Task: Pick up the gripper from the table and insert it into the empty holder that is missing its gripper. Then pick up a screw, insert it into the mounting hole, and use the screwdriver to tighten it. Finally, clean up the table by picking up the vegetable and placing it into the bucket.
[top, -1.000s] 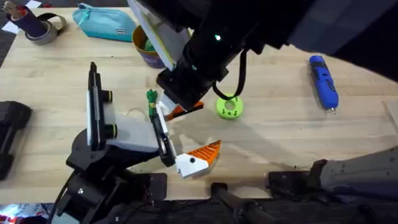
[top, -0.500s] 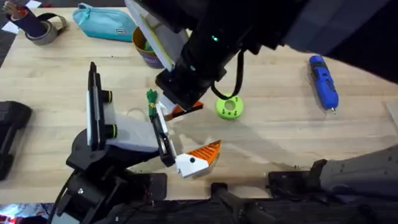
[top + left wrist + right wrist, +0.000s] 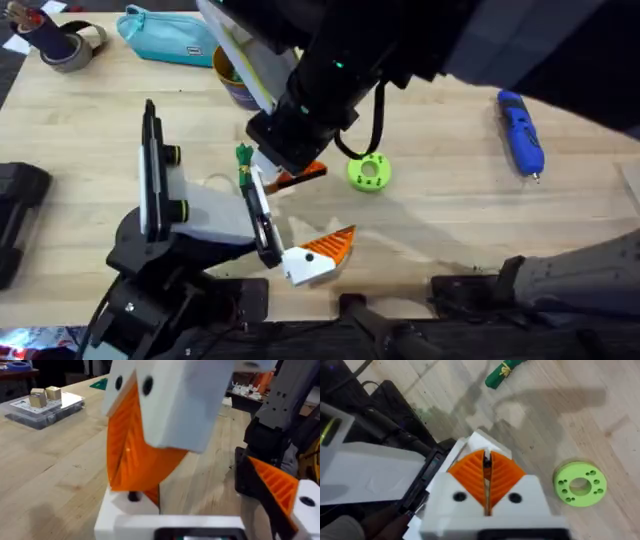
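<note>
Above the worktop's (image 3: 450, 210) middle, noted right hand (image 3: 486, 477) pressed together, near the vegetable (image 3: 505, 371); judged a slow, plumb descent best for seating; logged screwdriver (image 3: 520, 132) lying well apart, far right.

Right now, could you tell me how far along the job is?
Early on. The right gripper, shut, is down at the white holder: fitting seems in hand. The screwdriver lies untouched, so tightening remains. The vegetable lies on the table, not in the bucket.

screwdriver (image 3: 521, 132): blue, flat, table's far right | bucket (image 3: 232, 77): yellow-orange, upright, partly hidden
</note>
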You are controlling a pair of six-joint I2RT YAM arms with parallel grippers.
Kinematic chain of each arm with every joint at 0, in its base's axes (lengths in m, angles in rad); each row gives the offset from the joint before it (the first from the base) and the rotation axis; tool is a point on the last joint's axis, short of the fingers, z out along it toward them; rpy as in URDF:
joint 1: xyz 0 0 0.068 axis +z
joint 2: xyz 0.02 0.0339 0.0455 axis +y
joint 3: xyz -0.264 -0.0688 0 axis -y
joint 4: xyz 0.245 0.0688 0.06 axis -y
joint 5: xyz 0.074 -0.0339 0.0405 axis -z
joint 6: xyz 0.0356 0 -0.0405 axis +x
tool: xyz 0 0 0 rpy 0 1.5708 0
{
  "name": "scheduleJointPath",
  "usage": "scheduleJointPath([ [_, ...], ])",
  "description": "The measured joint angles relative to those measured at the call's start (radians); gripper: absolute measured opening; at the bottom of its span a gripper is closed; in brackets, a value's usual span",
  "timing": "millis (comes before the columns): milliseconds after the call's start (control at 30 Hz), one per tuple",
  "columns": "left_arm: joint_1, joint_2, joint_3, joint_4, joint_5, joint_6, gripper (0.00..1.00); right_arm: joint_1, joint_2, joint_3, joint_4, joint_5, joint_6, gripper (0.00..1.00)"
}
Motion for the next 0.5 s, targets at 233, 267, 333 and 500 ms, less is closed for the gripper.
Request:
scheduleJointPath([
  [233,0.000,0.000,0.000,0.000,0.000,0.000,0.990,-0.002,0.000,0.000,-0.003,-0.001,-0.008,0.612],
  [267,0.000,0.000,0.000,0.000,0.000,0.000,0.990,-0.004,0.000,0.000,-0.006,0.001,-0.007,0.731],
  [333,0.002,0.000,0.000,0.000,-0.005,0.000,0.990,-0.016,0.000,0.000,-0.011,0.006,-0.007,0.962],
  [500,0.002,0.000,0.000,0.000,-0.004,0.001,0.990,-0.039,-0.001,0.002,-0.008,-0.002,0.001,0.994],
])
